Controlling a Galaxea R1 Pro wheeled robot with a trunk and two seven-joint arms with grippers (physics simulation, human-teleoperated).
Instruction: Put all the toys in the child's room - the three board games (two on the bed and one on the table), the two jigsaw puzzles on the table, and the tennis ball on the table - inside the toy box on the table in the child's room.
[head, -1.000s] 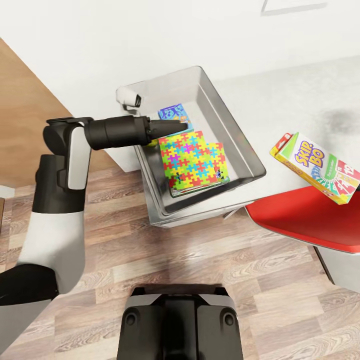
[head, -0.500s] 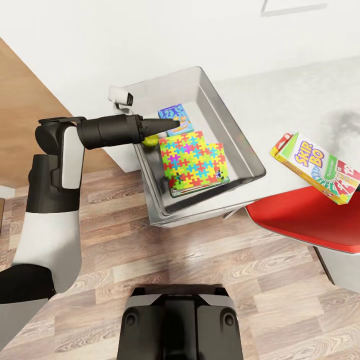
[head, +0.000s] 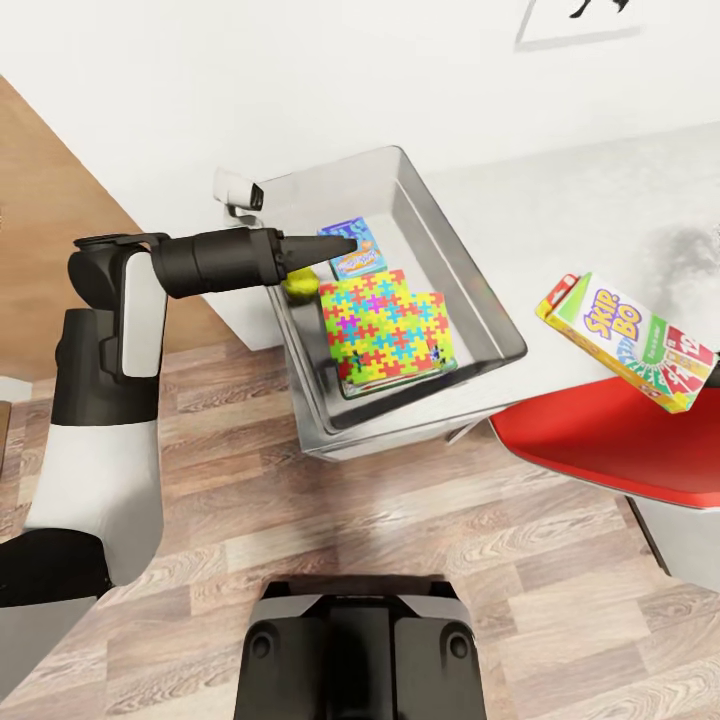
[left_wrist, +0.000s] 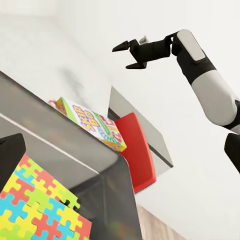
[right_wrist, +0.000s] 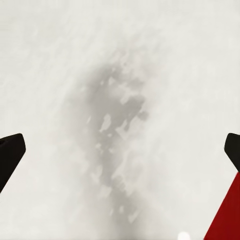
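Both grippers wide; left gripper (head: 345, 245) reaches over toy box (head: 480, 300); right gripper (left_wrist: 131, 54) raised

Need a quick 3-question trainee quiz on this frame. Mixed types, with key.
1. True or false: the tennis ball lies on the floor.
2. Which toy is outside the toy box? A) puzzle B) Skip-Bo box C) blue game
3. Fill in: in the left wrist view, the right gripper has its jaws ___.

Key: 1 false, it lies in the toy box; 2 B; 3 open.
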